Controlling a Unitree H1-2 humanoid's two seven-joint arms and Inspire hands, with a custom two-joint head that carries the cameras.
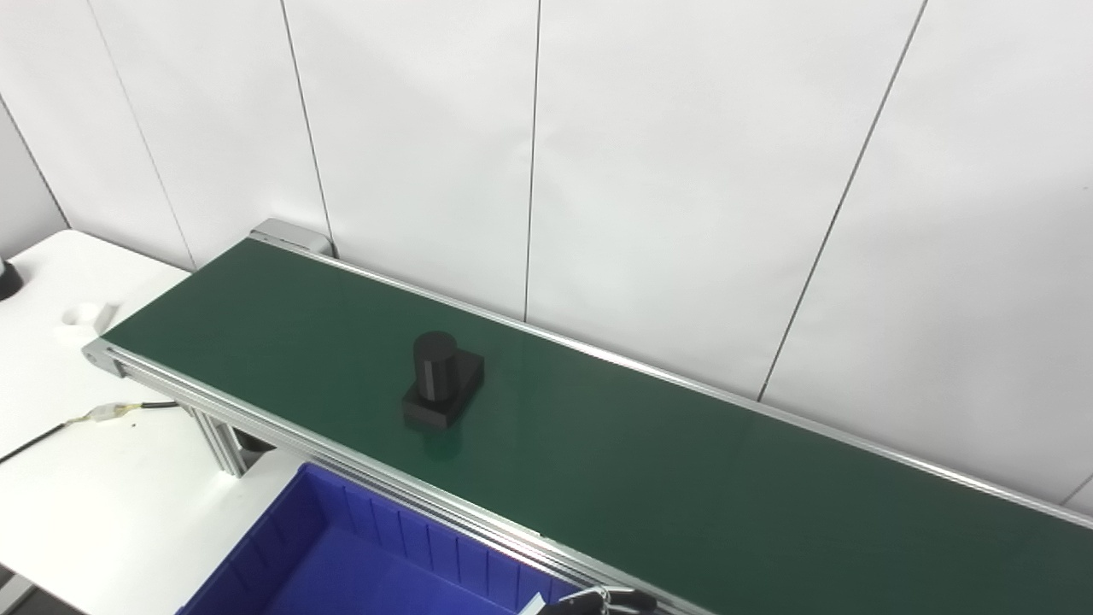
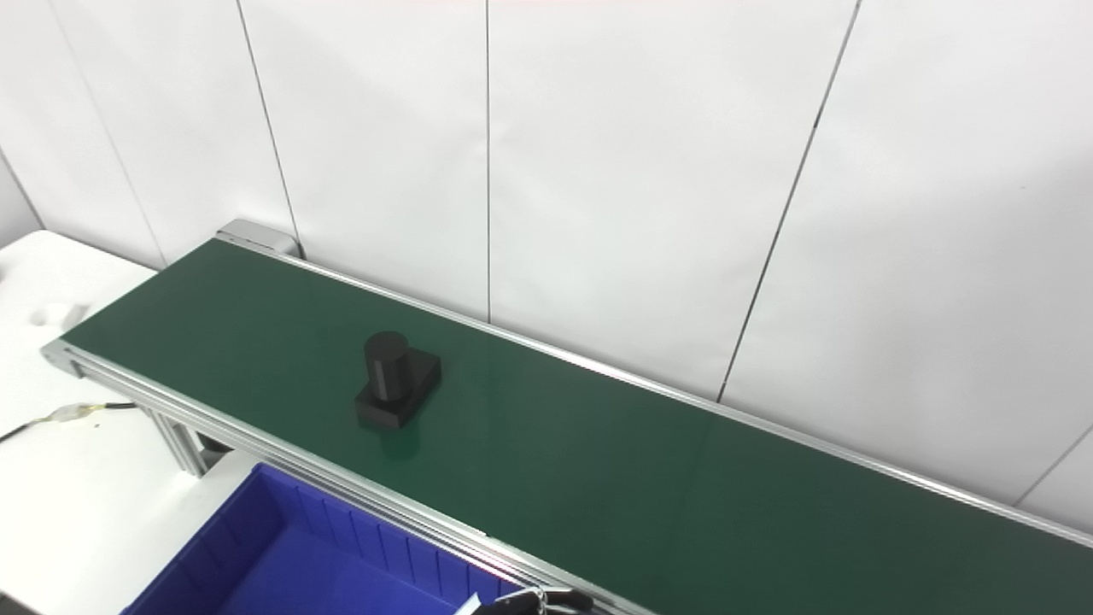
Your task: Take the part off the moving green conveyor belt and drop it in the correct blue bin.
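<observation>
A black part (image 1: 441, 378), an upright cylinder on a rectangular base, sits on the green conveyor belt (image 1: 683, 478) left of its middle; it also shows in the right eye view (image 2: 396, 381). A blue bin (image 1: 341, 555) stands below the belt's near rail at the bottom left. Only the dark fingertips of my left hand (image 1: 602, 601) show at the bottom edge, just right of the bin and far from the part. I cannot tell how its fingers stand. My right hand is out of view.
The belt's aluminium frame (image 1: 256, 410) runs from upper left to lower right against a white panel wall. A white table (image 1: 77, 478) at the left holds a cable (image 1: 102, 416) and a small white piece (image 1: 84, 315).
</observation>
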